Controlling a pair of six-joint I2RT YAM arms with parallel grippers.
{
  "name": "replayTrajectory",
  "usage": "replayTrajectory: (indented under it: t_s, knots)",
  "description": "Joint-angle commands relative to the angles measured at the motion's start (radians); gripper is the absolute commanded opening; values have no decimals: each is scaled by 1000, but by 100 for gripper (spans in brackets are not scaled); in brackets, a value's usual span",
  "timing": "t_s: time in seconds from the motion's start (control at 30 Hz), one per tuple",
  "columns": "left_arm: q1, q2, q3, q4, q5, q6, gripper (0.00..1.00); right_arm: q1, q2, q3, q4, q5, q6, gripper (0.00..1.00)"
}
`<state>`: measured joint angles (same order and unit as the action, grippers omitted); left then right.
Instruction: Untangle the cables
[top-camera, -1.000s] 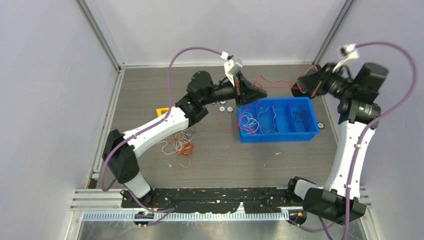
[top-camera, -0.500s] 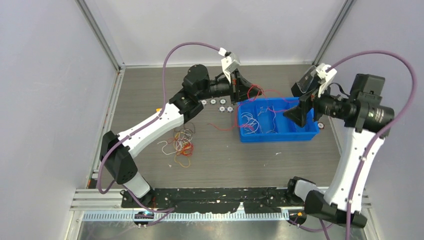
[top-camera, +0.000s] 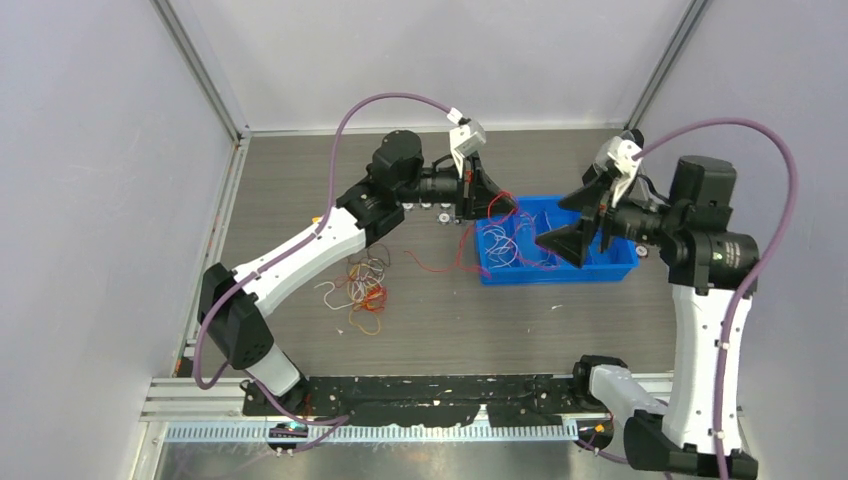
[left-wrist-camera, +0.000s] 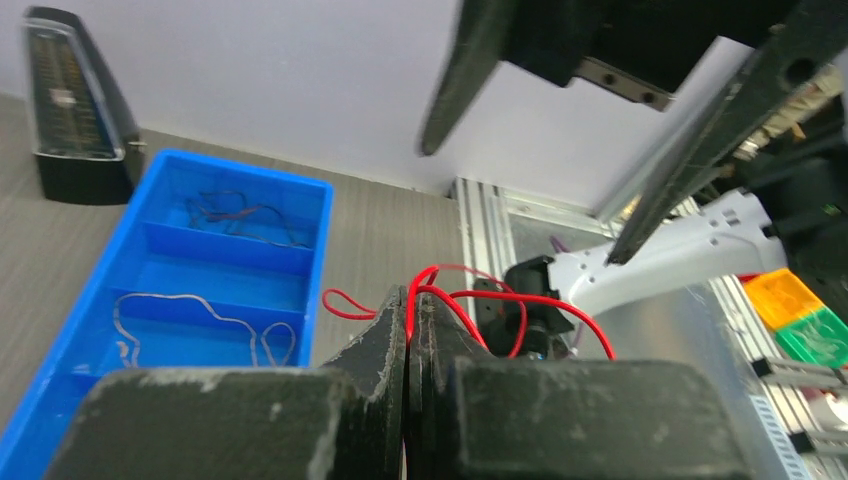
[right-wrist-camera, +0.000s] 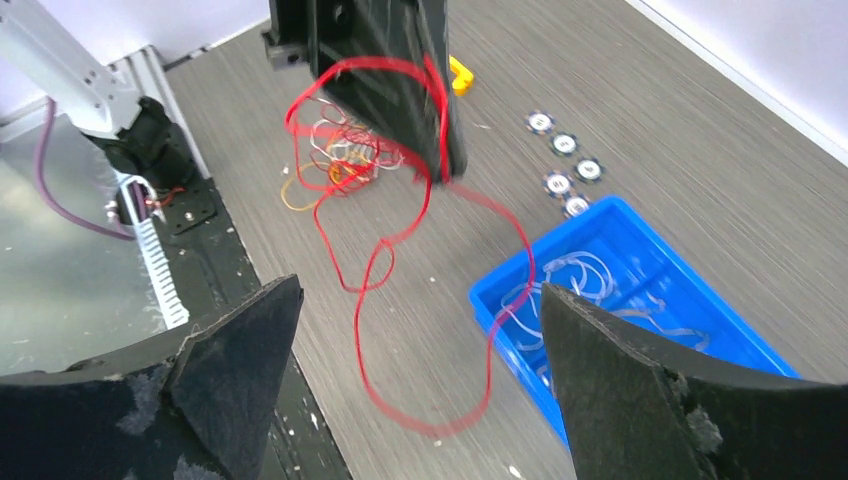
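Your red cable (right-wrist-camera: 428, 200) dangles in loops above the table (top-camera: 500, 320) beside the blue bin (top-camera: 560, 272), pinched in the tightly closed jaws of the left gripper (left-wrist-camera: 408, 310). More cables (top-camera: 362, 290) lie clumped on the table. The right gripper (right-wrist-camera: 418, 290) hangs wide open, holding nothing.

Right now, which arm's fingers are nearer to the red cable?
Left. The left fingers are shut on the red cable; the right fingers stand open over the blue bin, the cable hanging ahead of them, untouched.
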<state>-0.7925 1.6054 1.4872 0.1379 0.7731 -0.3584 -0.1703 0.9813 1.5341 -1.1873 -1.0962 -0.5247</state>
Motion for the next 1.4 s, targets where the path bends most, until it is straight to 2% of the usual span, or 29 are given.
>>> replayTrajectory:
  t_s: [0.0,0.07,0.2,0.33,0.4,0.43,0.5,0.6,0.7,0.77,0.93,0.97,1.03,1.07,1.1,1.17,1.37]
  knots:
    - [-17,-42,53,-21,114,-12,0,172,-1,-52,378,50,252,95]
    - [-20,-38,65,-15,130,-22,0,228,25,-58,415,60,290,95]
    - [-24,-35,74,-24,147,-12,0,255,61,-60,487,37,365,99]
    - [-26,-34,75,-24,158,-13,0,272,75,-61,485,0,373,86]
    - [-30,-35,77,-27,160,-6,0,285,82,-63,481,1,368,74]
    - [-31,-36,78,-27,159,-5,0,291,84,-62,479,2,367,64]
    - [-33,-35,80,-29,163,-3,0,293,93,-52,477,0,365,52]
    - [-36,-35,82,-32,164,-2,0,293,110,-41,460,-15,365,39]
    - [-36,-40,82,-39,160,7,0,293,125,-20,419,-32,345,18]
    - [-35,-43,76,-53,154,19,0,294,124,-15,394,-34,323,7]
    - [-29,-54,57,-97,132,36,1,277,99,-21,408,23,337,5]
    - [-24,-60,48,-105,120,41,9,267,90,-30,420,43,357,5]
    - [-19,-67,25,-106,90,45,13,211,78,-54,484,45,416,6]
    - [-18,-66,24,-110,80,42,10,169,78,-61,527,37,439,5]
    - [-16,-60,30,-110,85,34,1,145,83,-69,545,13,479,5]
    - [-12,-43,47,-88,102,3,0,104,101,-59,549,-34,499,5]
    - [-12,-15,64,-33,123,-42,0,100,106,-63,483,-134,473,5]
